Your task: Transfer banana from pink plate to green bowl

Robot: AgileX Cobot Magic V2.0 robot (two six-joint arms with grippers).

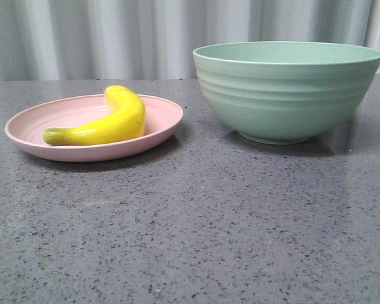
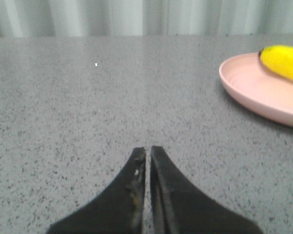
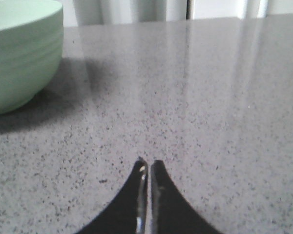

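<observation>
A yellow banana [image 1: 111, 122] with a green stem end lies on the pink plate [image 1: 161, 123] at the left of the table. The green bowl [image 1: 285, 92] stands to the plate's right, a short gap between them. Neither gripper shows in the front view. In the left wrist view my left gripper [image 2: 148, 150] is shut with nothing in it, low over bare table, with the pink plate [image 2: 256, 90] and the banana's dark tip end [image 2: 283, 61] well off to one side. My right gripper [image 3: 149, 163] is also shut and empty, with the green bowl [image 3: 19, 53] some way off.
The grey speckled table [image 1: 196, 221] stretches toward the front. A pale curtain [image 1: 114, 31] hangs behind the table's back edge.
</observation>
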